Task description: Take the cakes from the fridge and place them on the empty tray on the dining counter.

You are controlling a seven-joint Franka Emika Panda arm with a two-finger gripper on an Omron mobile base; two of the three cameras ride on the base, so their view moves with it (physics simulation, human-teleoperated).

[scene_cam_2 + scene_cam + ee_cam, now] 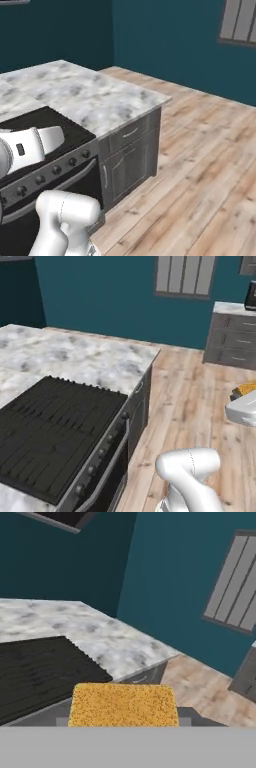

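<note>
Yellow cake (123,705) pinched in gripper (123,722) at six o'clock in hand view, marbled counter (75,624) and black cooktop (40,667) at nine o'clock

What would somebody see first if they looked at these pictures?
Probably the yellow-orange cake, a speckled square slab low in the middle of the hand view, and at the right edge of the left base view by the robot's white hand. Next, the big black cooktop set into the marbled dining counter, with teal walls behind and a wooden floor beside it.
</note>
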